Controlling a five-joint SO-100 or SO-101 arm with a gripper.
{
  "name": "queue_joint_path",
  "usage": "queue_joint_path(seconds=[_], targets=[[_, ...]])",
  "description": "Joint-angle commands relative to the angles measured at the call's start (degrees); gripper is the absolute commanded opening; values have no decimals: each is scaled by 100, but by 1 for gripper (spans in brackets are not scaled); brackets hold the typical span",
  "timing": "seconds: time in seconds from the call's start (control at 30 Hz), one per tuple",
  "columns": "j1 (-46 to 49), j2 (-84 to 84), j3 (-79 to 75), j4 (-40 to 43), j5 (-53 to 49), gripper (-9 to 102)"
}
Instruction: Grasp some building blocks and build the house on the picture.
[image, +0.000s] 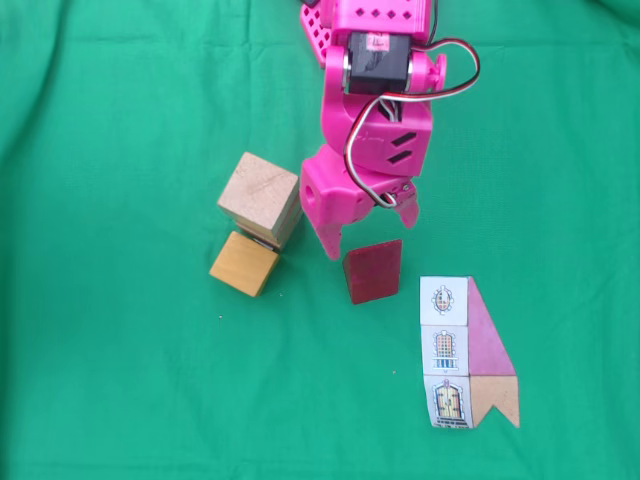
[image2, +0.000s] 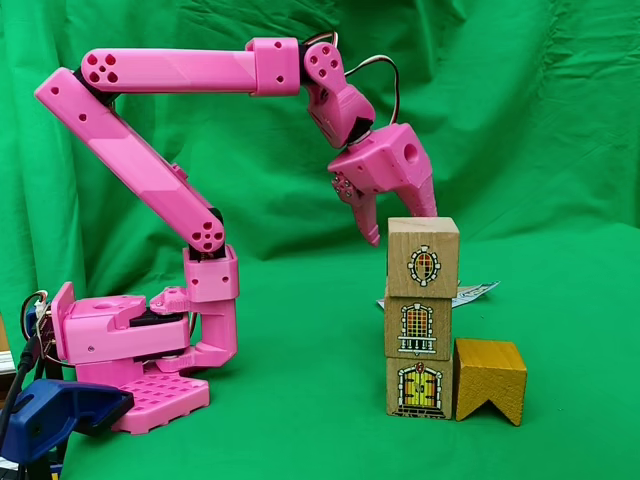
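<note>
Three pale wooden building blocks stand stacked as a tower (image2: 421, 322), with a window, a window and a door printed on their fronts; from above I see its top cube (image: 258, 193). An orange-yellow notched block (image2: 490, 378) (image: 243, 263) sits against the tower's base. A dark red wedge (image: 372, 270) lies on the cloth. My pink gripper (image: 370, 238) (image2: 402, 222) hangs open over the wedge's far edge, beside the tower's top, holding nothing. The picture (image: 468, 350) with the drawn house lies flat to the right of the wedge.
Green cloth (image: 120, 380) covers the table and hangs as a backdrop. The arm's pink base (image2: 140, 370) stands at the left of the side-on fixed view, with a blue clamp (image2: 55, 415) in front of it. An edge of the card (image2: 478, 292) peeks out behind the tower.
</note>
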Motion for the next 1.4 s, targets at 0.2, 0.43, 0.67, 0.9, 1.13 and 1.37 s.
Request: queue_joint_path(seconds=[0.2,0.43,0.67,0.9,1.13,1.37], targets=[[18,-448,-97,-79,-431,38],[18,-545,-105,-149,-448,38],[18,-932,-62,-914,-448,38],[18,-1046,0,-1037,-387,38],[18,-1204,0,-1046,-404,37],[18,-1204,0,-1046,-369,37]])
